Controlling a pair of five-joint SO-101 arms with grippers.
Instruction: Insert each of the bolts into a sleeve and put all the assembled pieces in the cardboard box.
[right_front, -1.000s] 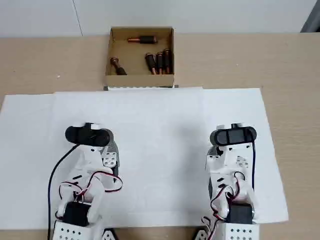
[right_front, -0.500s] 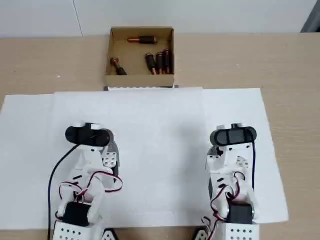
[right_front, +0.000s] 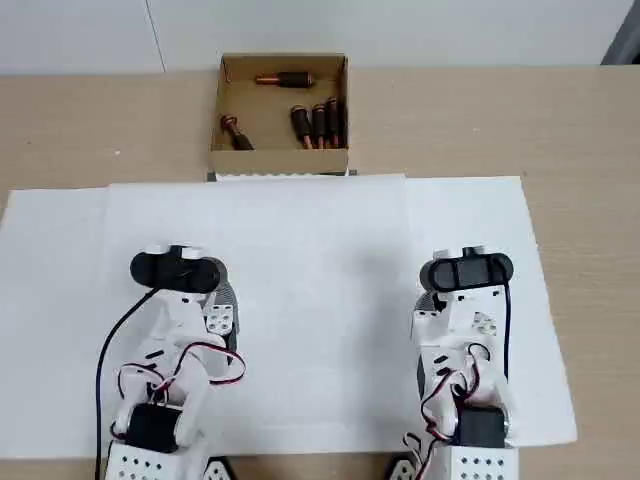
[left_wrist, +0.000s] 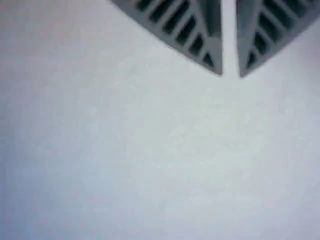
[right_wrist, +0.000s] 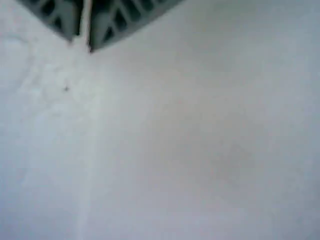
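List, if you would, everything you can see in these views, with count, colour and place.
cardboard box: one, brown, on the table beyond the paper's far edge.
bolt-and-sleeve pieces: five, copper and black, lying in the box; one by its far wall, one on the left arm's side, three side by side on the right arm's side.
paper: white, overlapping sheets, spread under both arms.
table: one, light wood.
left arm: one, white with black motors, over the paper's near part; grey jaws shut, empty.
right arm: one, white with black motors, beside it; grey jaws shut, empty.
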